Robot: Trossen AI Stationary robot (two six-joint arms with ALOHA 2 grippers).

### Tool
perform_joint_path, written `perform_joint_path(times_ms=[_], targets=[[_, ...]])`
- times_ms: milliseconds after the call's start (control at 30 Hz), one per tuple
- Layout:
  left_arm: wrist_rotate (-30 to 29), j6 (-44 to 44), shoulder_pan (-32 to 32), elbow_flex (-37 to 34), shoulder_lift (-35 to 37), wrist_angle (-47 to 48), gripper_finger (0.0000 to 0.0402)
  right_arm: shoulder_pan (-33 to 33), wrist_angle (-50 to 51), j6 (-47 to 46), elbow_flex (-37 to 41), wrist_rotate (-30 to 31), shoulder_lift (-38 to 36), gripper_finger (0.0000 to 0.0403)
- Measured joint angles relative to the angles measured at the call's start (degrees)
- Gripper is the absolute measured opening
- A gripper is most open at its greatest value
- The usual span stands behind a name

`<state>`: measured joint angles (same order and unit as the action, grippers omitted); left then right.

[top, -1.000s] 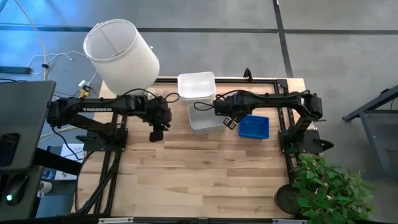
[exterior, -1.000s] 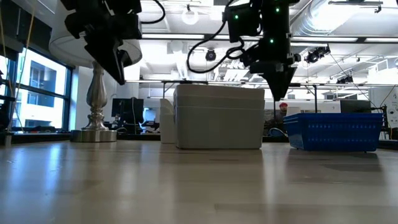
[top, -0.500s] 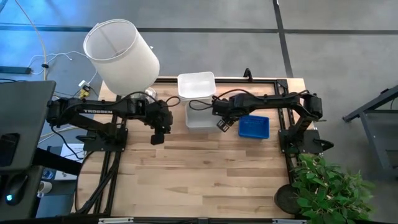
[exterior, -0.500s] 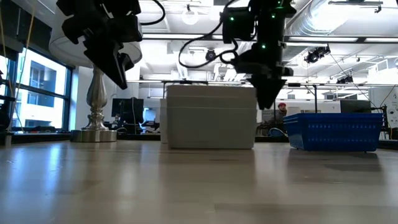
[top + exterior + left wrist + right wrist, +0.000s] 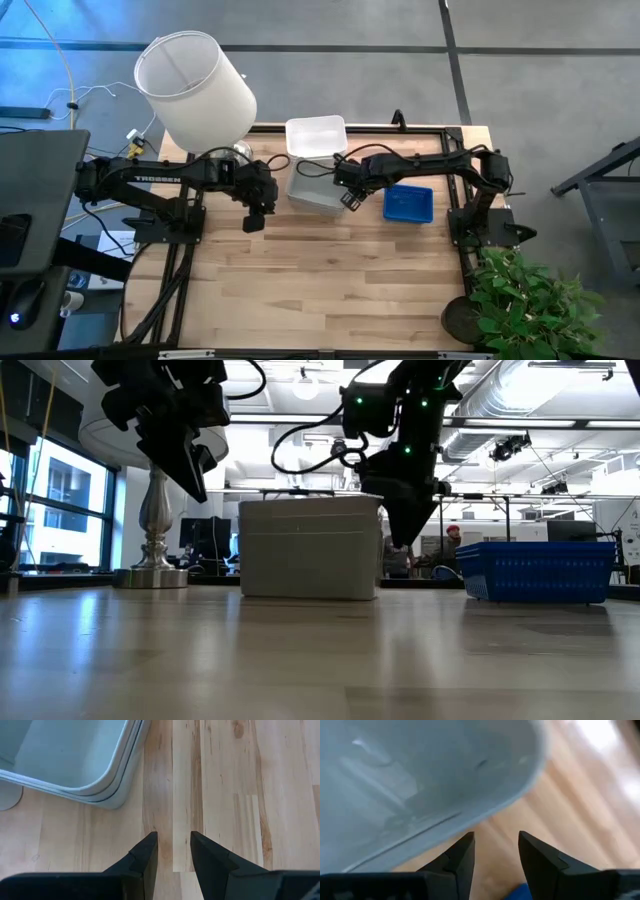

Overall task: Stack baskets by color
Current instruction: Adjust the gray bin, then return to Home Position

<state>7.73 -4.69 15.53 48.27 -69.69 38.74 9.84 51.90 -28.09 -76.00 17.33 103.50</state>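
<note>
While white stack (image 5: 308, 190) and blue stack (image 5: 408, 204) look formed, second white stack (image 5: 316, 136) remains apart. Right gripper (image 5: 346, 198) beside white stack, left gripper (image 5: 254, 214) hovering; both slightly parted, empty.

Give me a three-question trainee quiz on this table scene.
1. True or false: the blue basket lies next to the left gripper.
2. Which one holds something? A) left gripper B) right gripper C) neither
3. Fill in: the white basket stack sits between the two ____.
Key: 1 false; 2 C; 3 grippers.
</note>
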Motion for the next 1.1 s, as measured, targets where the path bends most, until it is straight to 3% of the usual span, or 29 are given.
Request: perform_joint_path(times_ms=[667,1100], targets=[[0.0,-1.5,0.0,0.0,0.0,-2.5,0.0101,6.0,-12.7,7.3,-0.7,1.8,0.0,0.0138],[0.6,-1.4,0.0,0.0,0.3,-2.7,0.0101,5.4,-7.7,14.3,-0.7,1.2,-4.5,0.0138]])
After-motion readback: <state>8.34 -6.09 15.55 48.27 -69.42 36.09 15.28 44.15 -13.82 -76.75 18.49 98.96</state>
